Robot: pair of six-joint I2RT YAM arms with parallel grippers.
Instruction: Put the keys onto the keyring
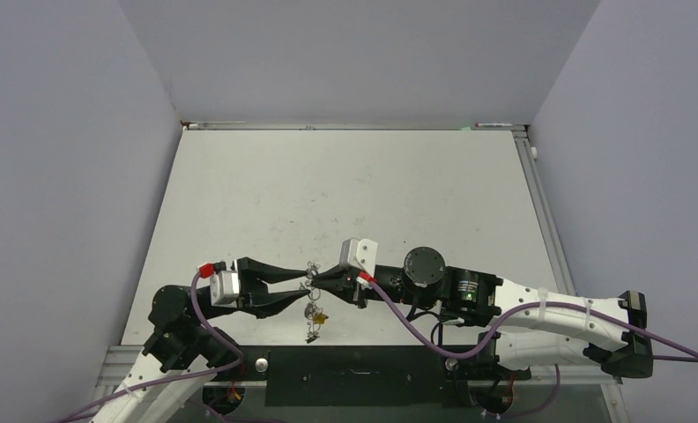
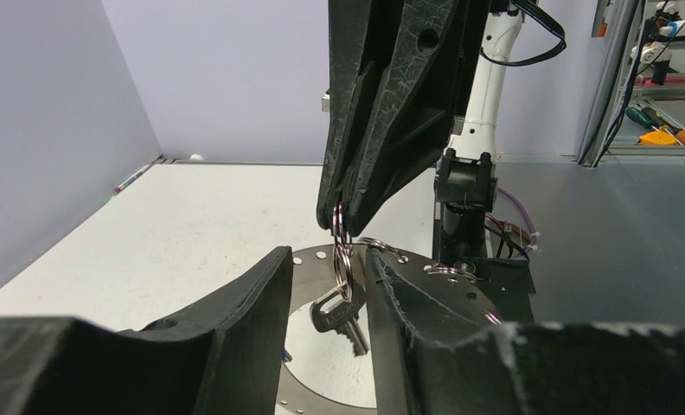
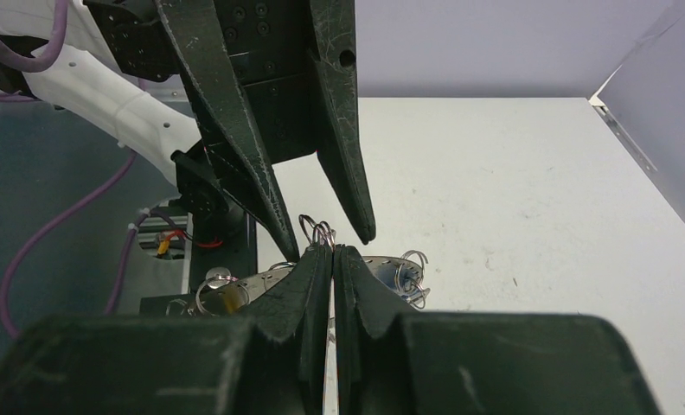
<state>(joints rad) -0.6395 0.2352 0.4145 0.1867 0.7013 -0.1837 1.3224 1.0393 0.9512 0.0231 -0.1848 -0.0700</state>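
The pale table [image 1: 345, 194] bears small dark scuffs across its matte surface.

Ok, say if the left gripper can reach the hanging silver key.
Probably yes: the left gripper is open with a finger each side of the silver key, hanging free from a small ring in the shut right gripper.

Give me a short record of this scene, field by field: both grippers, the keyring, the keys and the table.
left gripper: open, fingers on either side of the small wire loop
right gripper: shut on the small wire loop, facing the left gripper
keyring: below the loop, between the two grippers; contact with the table unclear
silver key: hangs from the loop
yellow-headed key: at the keyring, attachment unclear
table: white, scuffed
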